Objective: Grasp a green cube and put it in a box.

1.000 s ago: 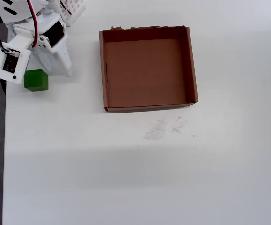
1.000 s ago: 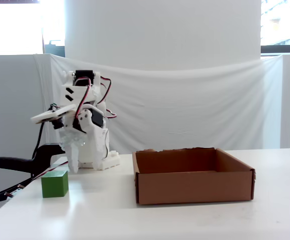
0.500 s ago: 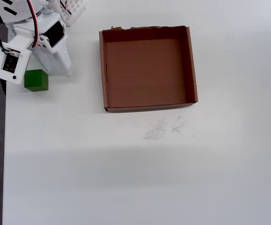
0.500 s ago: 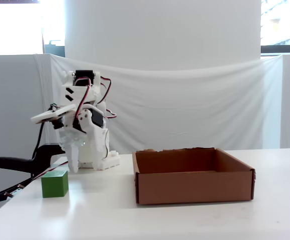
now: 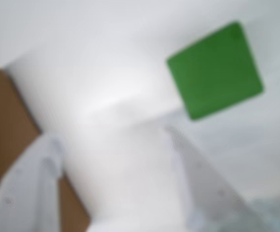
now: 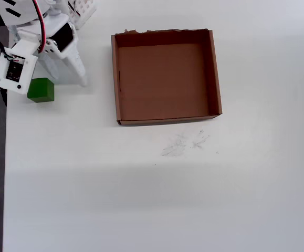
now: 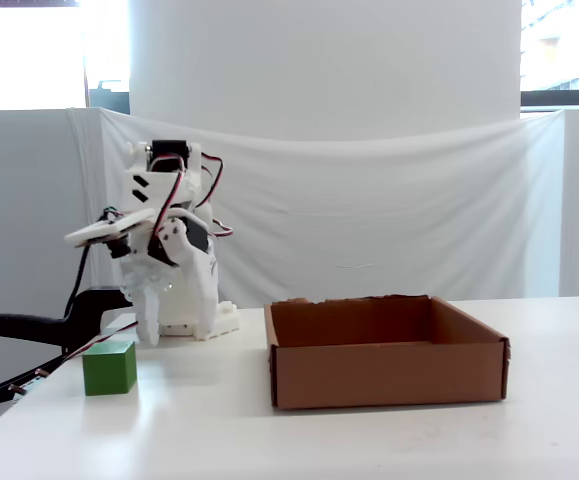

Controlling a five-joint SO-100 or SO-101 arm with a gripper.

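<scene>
The green cube (image 6: 40, 90) sits on the white table near its left edge in the overhead view, apart from the box. It also shows in the fixed view (image 7: 109, 367) and, blurred, at the upper right of the wrist view (image 5: 214, 70). The box (image 6: 215, 73) is a shallow brown cardboard tray right of the cube, empty inside; it also shows in the fixed view (image 7: 384, 372). My gripper (image 5: 110, 135) points down at the table with its jaws apart and nothing between them. In the overhead view my gripper (image 6: 77, 77) is just right of the cube, not touching it.
The small white slotted part is the arm's base. The table's left edge (image 6: 6, 157) runs close to the cube. A black clamp and cables (image 7: 29, 330) lie at the left. Faint scuff marks (image 6: 183, 143) lie in front of the box.
</scene>
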